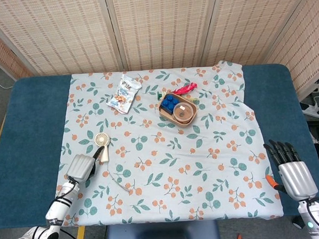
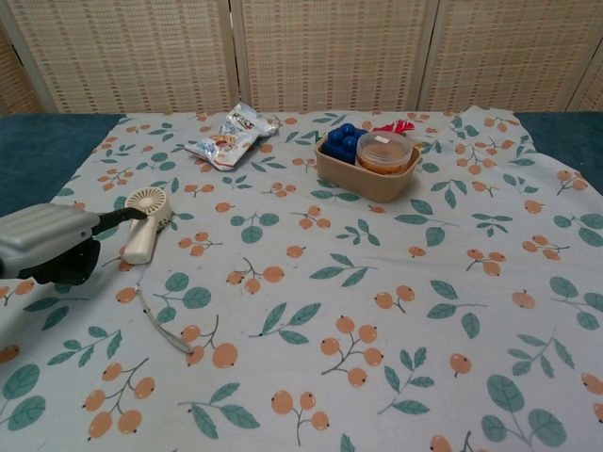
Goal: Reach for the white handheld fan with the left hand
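The white handheld fan (image 1: 102,144) (image 2: 146,219) lies flat on the patterned cloth at the left, round head away from me, handle toward me. My left hand (image 1: 83,166) (image 2: 55,241) rests just left of and before the handle, one dark finger stretched out to the fan's head, the others curled under; it holds nothing. My right hand (image 1: 293,171) hovers at the table's front right corner, fingers straight and apart, empty; the chest view does not show it.
A snack packet (image 1: 124,92) lies at the back left. A tan tub (image 1: 178,109) with blue balls and a clear-lidded cup stands mid-back, a red item (image 1: 184,88) behind it. A thin white cord (image 2: 162,330) lies on the cloth before the fan.
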`<action>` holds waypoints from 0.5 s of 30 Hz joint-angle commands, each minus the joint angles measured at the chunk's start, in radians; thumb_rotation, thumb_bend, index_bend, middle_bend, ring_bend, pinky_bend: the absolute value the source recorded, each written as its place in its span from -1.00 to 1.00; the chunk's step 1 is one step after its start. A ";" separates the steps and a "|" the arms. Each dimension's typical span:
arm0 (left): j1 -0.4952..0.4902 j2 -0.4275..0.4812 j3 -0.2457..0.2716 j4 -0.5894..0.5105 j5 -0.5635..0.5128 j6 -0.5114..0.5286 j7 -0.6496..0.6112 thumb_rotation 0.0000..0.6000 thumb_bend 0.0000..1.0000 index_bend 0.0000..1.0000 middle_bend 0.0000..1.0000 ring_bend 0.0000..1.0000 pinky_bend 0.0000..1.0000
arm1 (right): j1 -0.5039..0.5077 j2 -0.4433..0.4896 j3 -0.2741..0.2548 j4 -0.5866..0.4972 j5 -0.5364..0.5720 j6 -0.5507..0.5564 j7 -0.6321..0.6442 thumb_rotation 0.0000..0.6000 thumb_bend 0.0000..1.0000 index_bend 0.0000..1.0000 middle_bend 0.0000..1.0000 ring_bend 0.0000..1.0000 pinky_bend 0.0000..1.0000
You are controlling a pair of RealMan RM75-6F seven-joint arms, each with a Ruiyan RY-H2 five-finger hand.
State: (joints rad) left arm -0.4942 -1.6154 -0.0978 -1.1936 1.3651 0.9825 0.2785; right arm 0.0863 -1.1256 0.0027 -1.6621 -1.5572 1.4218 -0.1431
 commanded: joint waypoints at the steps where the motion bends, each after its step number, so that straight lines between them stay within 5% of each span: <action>1: -0.001 0.002 0.005 0.001 -0.003 0.001 0.001 1.00 0.82 -1.00 0.77 0.47 1.00 | 0.000 0.000 0.000 -0.001 0.001 0.000 -0.001 1.00 -0.63 -1.00 -1.00 -1.00 -1.00; 15: -0.010 -0.001 0.030 0.015 -0.015 -0.004 0.007 1.00 0.82 -1.00 0.77 0.47 1.00 | -0.002 0.002 0.001 -0.004 0.003 0.006 -0.004 1.00 -0.63 -1.00 -1.00 -1.00 -1.00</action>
State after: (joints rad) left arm -0.5034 -1.6151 -0.0682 -1.1798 1.3514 0.9799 0.2845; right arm 0.0845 -1.1238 0.0037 -1.6662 -1.5538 1.4276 -0.1472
